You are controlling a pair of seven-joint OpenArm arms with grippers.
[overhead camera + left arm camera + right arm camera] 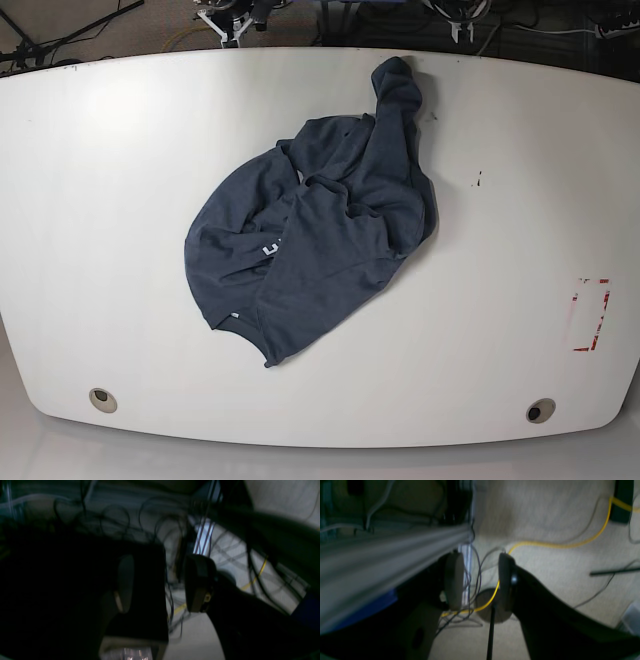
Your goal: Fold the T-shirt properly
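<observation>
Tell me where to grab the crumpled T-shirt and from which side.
Probably take the T-shirt by the sleeve-like end reaching toward the table's far edge, coming straight down from above. That end lies apart from the bunched middle in fewer layers, so it should pinch and pull out cleanly.

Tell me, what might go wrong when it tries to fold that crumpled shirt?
1. The T-shirt lies bunched in overlapping layers, so a grab may pinch several at once and drag the whole heap rather than spread it.
2. One end reaches close to the table's far edge and could slide off if pulled that way.
3. Both wrist views show only floor, cables and equipment, so the arms start well away from the cloth.
</observation>
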